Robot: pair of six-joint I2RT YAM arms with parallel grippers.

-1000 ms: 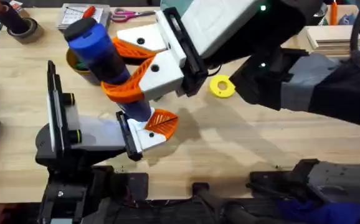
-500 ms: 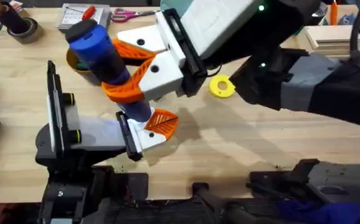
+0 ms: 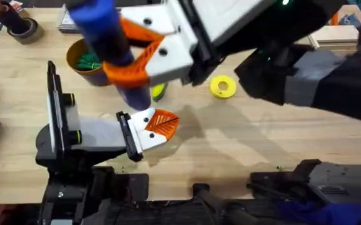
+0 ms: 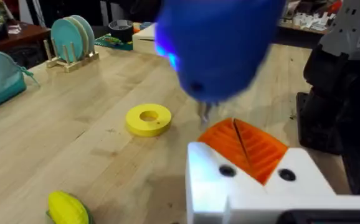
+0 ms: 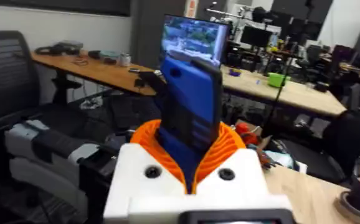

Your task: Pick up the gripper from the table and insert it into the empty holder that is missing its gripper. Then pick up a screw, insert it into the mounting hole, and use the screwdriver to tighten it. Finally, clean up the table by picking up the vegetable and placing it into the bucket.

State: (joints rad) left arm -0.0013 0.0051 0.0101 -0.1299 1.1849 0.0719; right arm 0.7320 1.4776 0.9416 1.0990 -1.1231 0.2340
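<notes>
Over the table's (image 3: 280,150) left half, toward the far edge, the right gripper (image 3: 140,53) hangs raised, reaching across from the right, its orange ribbed pads (image 3: 130,72) clamped on the screwdriver (image 3: 102,31), thick blue handle up, dark tip down. In the right wrist view the blue handle stands upright between the two orange pads, white finger bases below. In the left wrist view the screwdriver's short metal tip hangs just above the gripper (image 4: 245,146), the orange ribbed finger, close but I cannot tell if touching. That orange finger sits in the holder (image 3: 144,134), white block at the end of the black-and-silver arm (image 3: 74,134) lying near the table's near-left edge; two dark holes show on the white face in the left wrist view. Left gripper: own fingers in view as that white-and-orange assembly, shut. Bucket (image 3: 80,62) near the far-left part of the table, ochre rim, something green inside, partly behind the screwdriver. Vegetable (image 3: 158,92) lies on the table just below the raised gripper, yellow with green, partly hidden overhead; a yellow end shows in the left wrist view (image 4: 68,208). Yellow ring disc (image 3: 223,86) right of it, apart. Tape roll (image 3: 19,28) at the far-left corner.
</notes>
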